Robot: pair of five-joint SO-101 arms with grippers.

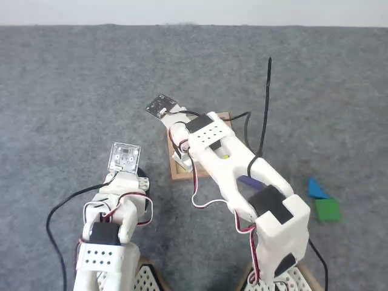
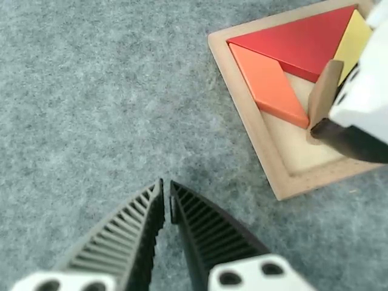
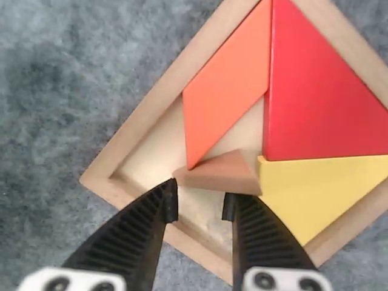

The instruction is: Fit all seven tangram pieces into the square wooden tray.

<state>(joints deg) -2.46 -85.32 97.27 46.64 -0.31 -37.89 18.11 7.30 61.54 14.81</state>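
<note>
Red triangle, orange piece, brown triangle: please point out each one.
Red triangle (image 3: 315, 103): right wrist view, middle of top face.
Orange piece (image 3: 227, 91): right wrist view, middle of top face.
Brown triangle (image 3: 224, 173): right wrist view, middle of visible face.

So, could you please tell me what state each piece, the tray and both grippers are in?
tray: partly filled
red triangle: flat in tray
orange piece: flat in tray
yellow piece: flat in tray
brown triangle: tilted, not seated
purple piece: outside tray
blue piece: outside tray
green piece: outside tray
left gripper: shut, empty
right gripper: open
</note>
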